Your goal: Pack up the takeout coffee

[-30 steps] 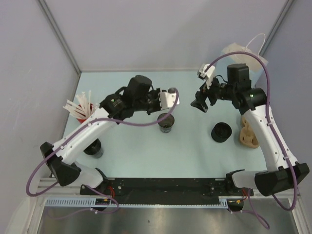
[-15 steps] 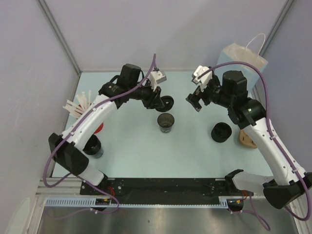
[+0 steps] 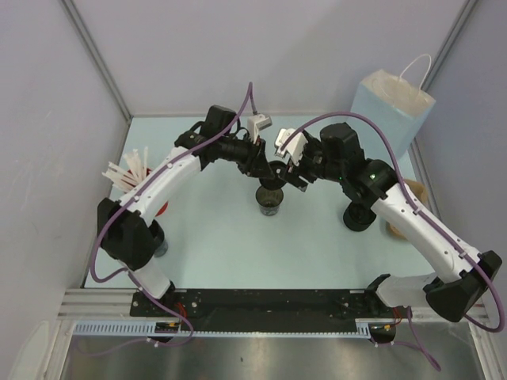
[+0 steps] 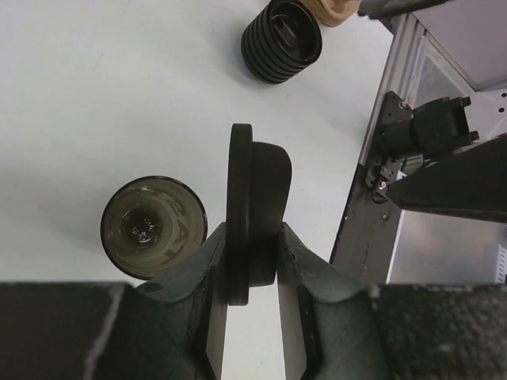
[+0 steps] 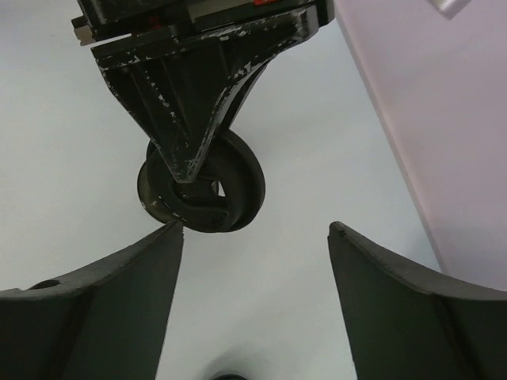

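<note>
Two arms meet over the middle of the pale table (image 3: 214,237) in the overhead view. The left gripper (image 3: 268,165) pinches a round black lid (image 3: 275,169), and the right gripper (image 3: 290,176) is just beside it, fingers apart. The takeout cup (image 3: 270,199) stands open and upright on the table directly below them. A ribbed black stack (image 3: 358,215) sits to its right, partly under the right arm. The pale-blue bag (image 3: 392,107) stands at the far right corner, and a red cup of straws (image 3: 135,178) is at the left edge.

From the left wrist, the left gripper (image 4: 252,237) is clamped on the lid (image 4: 255,190), which stands on edge between the two fingers. The takeout cup (image 4: 153,226) shows below it, mouth up, apart from the lid. The ribbed black stack (image 4: 282,41) lies farther off, near a brown carrier (image 4: 331,9).

From the right wrist, the right gripper (image 5: 253,233) is spread wide with nothing between its fingers (image 5: 103,309). Ahead of it, the left gripper (image 5: 190,176) holds the lid (image 5: 234,186) by its rim, clear of the right fingers.
</note>
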Robot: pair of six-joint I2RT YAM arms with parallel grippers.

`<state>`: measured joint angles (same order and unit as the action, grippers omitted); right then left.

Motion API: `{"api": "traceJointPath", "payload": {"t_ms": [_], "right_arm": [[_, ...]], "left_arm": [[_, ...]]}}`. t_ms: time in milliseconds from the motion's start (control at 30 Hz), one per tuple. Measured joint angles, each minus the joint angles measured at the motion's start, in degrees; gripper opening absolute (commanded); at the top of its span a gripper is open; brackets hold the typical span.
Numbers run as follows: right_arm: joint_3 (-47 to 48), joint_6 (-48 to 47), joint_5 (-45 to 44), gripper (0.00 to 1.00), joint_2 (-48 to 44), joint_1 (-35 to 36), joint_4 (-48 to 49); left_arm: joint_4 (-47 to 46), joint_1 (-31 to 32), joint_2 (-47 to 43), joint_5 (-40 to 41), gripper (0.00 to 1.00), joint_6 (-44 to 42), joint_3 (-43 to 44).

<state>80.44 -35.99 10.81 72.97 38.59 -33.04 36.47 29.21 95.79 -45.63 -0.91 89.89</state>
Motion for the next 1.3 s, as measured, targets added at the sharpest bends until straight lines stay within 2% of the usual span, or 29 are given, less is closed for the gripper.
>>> {"api": "traceJointPath", "payload": {"t_ms": [200, 233, 533, 633, 967, 1067, 1167, 1300], "right_arm": [[-0.5, -0.9, 1.7, 0.65, 0.5, -0.3, -1.1], [-0.5, -0.9, 1.9, 0.6, 0.6, -0.3, -1.1], [-1.3, -1.0, 2.1, 0.48, 2.3, -0.3, -0.1], [-2.1, -0.8, 1.9, 0.47, 2.6, -0.3, 0.4], [-2.8, 0.0, 2.8, 0.48, 2.1, -3.1, 0.9], [-2.8, 1.0, 4.3, 0.51, 0.8, -6.4, 1.1], [-2.8, 2.2, 7.3, 0.58, -0.7, -10.6, 1.2], [-2.8, 4.6, 12.6, 0.63, -2.1, -18.7, 0.9]], "left_arm": [[-1.5, -0.1, -0.1, -1.2, 0.34, 1.5, -1.1], [-1.6, -0.1, -0.2, -1.3, 0.34, 1.6, -1.5], [-2.2, -0.1, -1.0, -2.9, 0.34, 2.6, -3.3], [-2.9, -0.1, -1.4, -3.1, 0.35, 2.9, -3.5], [-1.6, -0.1, -1.8, -1.2, 0.44, 0.8, -3.3], [-0.2, 0.1, -1.8, 1.0, 0.5, -1.7, -2.0], [1.3, 0.9, -1.8, 4.4, 0.57, -5.1, -1.0], [1.7, 5.5, -1.8, 12.6, 0.61, -10.2, -1.9]]}}
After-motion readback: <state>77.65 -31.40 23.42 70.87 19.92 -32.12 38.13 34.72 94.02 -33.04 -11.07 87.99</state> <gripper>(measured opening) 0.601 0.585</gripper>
